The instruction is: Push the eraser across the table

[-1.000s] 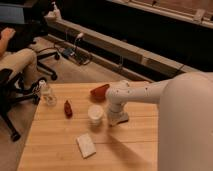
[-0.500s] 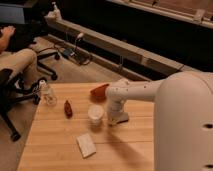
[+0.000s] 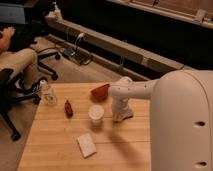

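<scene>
The wooden plank table (image 3: 55,150) fills the lower left of the camera view. My gripper (image 3: 121,116) points down onto the table top just right of a white cup (image 3: 96,114), at the end of my white arm (image 3: 135,90). No dark grey eraser shows; it may be hidden under the gripper. A pale cream-white block (image 3: 86,145) lies on the table in front of the cup, apart from the gripper.
A red crumpled bag (image 3: 100,91) lies at the far table edge, left of my arm. A small dark red object (image 3: 68,108) and a clear bottle (image 3: 48,93) stand to the left. A seated person on an office chair (image 3: 15,65) is beyond the table's left edge.
Only my arm and gripper have visibly moved, a little away from the cup.
</scene>
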